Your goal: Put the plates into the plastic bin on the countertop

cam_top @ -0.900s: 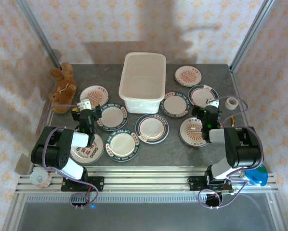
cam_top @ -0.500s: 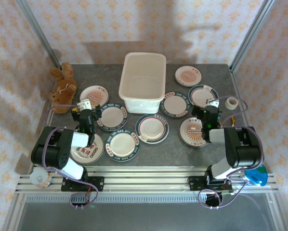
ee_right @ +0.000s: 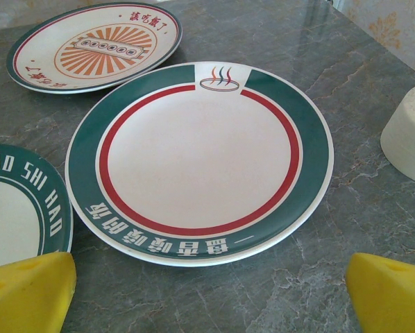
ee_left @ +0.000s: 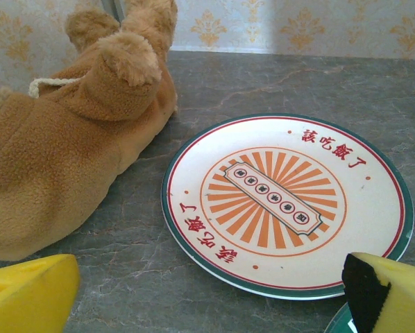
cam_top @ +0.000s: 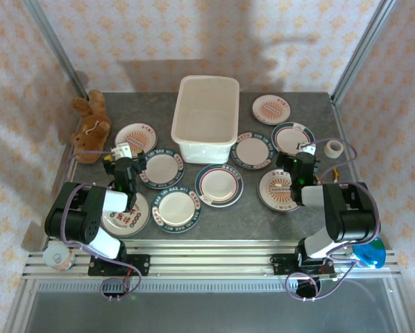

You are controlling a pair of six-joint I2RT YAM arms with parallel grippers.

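Observation:
The off-white plastic bin (cam_top: 206,114) stands empty at the back middle of the grey countertop (cam_top: 249,211). Around it lie several plates. My left gripper (cam_top: 124,165) is low and open; in the left wrist view its yellow fingertips (ee_left: 28,295) frame bare stone just before a sunburst plate (ee_left: 287,201), which is also the back-left plate (cam_top: 136,137) from above. My right gripper (cam_top: 303,161) is open too, its fingertips (ee_right: 391,295) set wide just short of a teal-and-red banded plate (ee_right: 200,159). Behind that lies another sunburst plate (ee_right: 96,45). Nothing is between either pair of fingers.
A brown plush toy (ee_left: 62,139) lies left of the left gripper, beside the sunburst plate. A white tape roll (ee_right: 409,132) sits right of the banded plate. A lettered plate (ee_right: 13,215) lies at the right gripper's left. Aluminium posts stand at the back corners.

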